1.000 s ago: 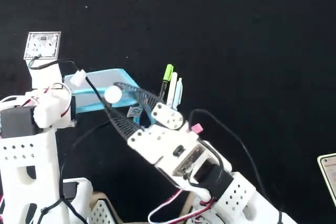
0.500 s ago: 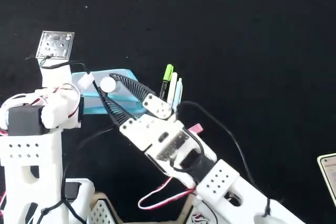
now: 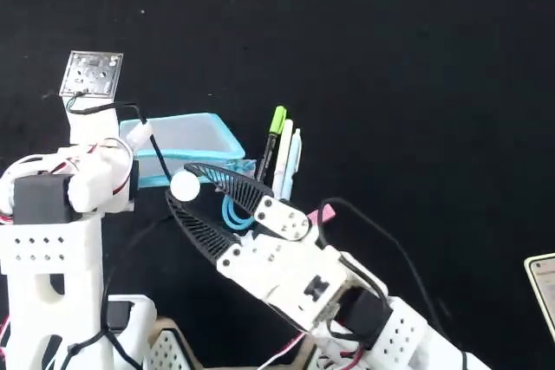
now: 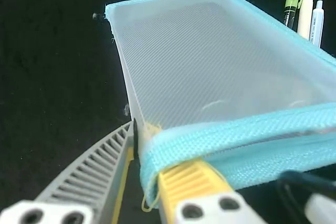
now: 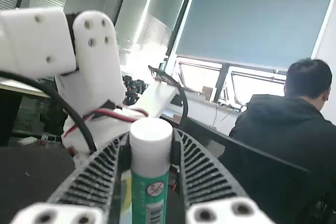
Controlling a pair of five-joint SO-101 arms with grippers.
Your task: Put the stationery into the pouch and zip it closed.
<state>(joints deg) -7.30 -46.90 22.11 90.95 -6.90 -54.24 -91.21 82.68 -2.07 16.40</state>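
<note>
Pouch (image 3: 191, 134), high view: it lies left of centre on the black table (image 3: 390, 84), translucent with turquoise trim, and nothing can be made out inside it. Three pens (image 3: 282, 149) lie on the table just right of it. Below the pouch's lower edge, the right gripper (image 3: 177, 183) is clamped on a glue stick (image 3: 185, 186), white cap showing.

Left wrist view: the left gripper (image 4: 142, 135) has its jaws pinched tight on the pouch (image 4: 220, 66) at a corner by the zip band. The mesh looks empty. The pens (image 4: 304, 9) sit at the upper right, beyond the far edge.

Right wrist view: the glue stick (image 5: 150, 166) stands squeezed between the right gripper's (image 5: 150, 145) jaws, which are open only to its width.

Whether the mouth gapes cannot be told. If it is flat, the stick may well butt the zip band and shove the pouch along. That could drag the fabric out of the left gripper's small corner grip.
</note>
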